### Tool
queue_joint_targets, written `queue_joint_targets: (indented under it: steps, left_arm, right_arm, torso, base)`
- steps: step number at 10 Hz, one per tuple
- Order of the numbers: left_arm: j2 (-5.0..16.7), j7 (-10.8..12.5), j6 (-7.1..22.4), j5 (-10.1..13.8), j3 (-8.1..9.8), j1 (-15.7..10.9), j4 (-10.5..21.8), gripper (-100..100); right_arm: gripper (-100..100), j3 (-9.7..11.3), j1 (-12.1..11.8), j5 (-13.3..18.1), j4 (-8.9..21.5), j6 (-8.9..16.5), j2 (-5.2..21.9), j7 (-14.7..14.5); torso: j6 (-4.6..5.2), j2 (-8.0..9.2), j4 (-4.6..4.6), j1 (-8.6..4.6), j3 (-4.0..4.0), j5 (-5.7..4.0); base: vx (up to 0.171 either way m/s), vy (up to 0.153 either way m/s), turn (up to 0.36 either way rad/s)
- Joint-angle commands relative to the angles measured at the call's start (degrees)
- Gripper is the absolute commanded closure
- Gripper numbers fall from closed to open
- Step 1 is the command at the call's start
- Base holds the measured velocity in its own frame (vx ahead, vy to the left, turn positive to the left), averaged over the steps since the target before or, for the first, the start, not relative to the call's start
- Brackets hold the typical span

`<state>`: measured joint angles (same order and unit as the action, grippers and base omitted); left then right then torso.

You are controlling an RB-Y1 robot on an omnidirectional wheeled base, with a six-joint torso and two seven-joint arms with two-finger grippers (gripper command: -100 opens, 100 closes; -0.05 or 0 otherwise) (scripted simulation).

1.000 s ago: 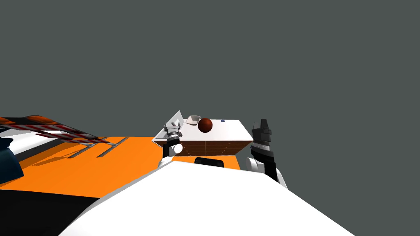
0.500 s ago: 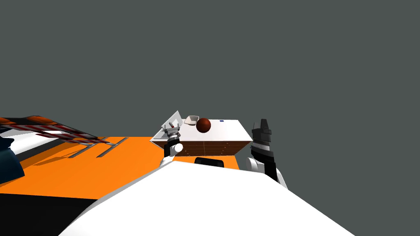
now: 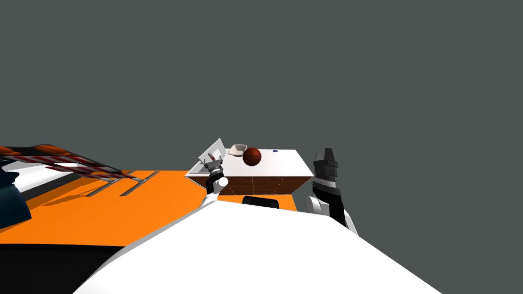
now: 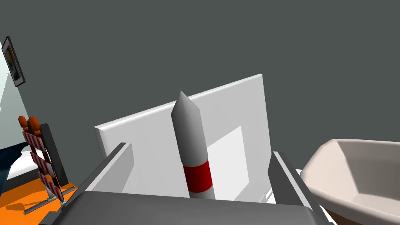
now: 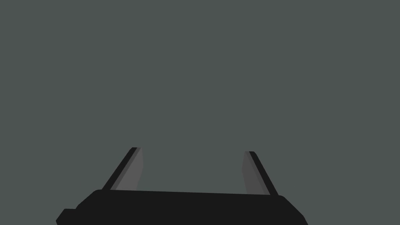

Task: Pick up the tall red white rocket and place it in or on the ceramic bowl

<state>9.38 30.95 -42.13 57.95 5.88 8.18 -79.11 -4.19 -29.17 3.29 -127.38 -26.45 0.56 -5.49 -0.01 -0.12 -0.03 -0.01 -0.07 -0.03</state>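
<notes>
Rocket (image 4: 191, 144) — pale grey with a red band — stands upright between the fingers of our left gripper (image 4: 200, 149), in front of a white panel (image 4: 156, 129); its base is hidden behind the gripper's body. Those fingers are spread wide and touch neither side of it. The off-white bowl (image 4: 351, 175) sits just beside, on the white-topped cabinet (image 3: 286, 161) near a red-brown ball (image 3: 252, 156). Our right gripper (image 5: 192, 150) is spread wide too — holding nothing.
</notes>
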Motion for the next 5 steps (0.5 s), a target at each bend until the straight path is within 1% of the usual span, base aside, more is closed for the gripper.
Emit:
queue_joint_targets:
  steps: [1,3,5]
  left_arm:
    - [-0.9,1.0,-0.2,1.0,1.16,-1.3,2.2,-100]
    - [-2.6,2.2,-0.7,1.9,2.32,-2.7,4.7,-100]
    - [-4.9,3.1,-1.1,2.5,3.35,-3.8,6.8,-100]
  right_arm:
    - [0,0.0,0.0,0.0,0.0,0.0,0.0,0.0]
    - [0,0.0,0.0,0.0,0.0,0.0,0.0,0.0]
    - [0,0.0,0.0,0.0,0.0,0.0,0.0,0.0]
  torso:
    - [0.00,0.00,0.00,0.00,0.00,0.00]
    - [0.00,-0.02,0.00,0.08,-0.01,0.02]
    - [0.00,-0.02,0.00,0.16,-0.01,0.04]
  base:
    - [0.029,0.002,0.012]
    - [0.028,0.016,0.010]
    - [0.033,0.042,0.014]
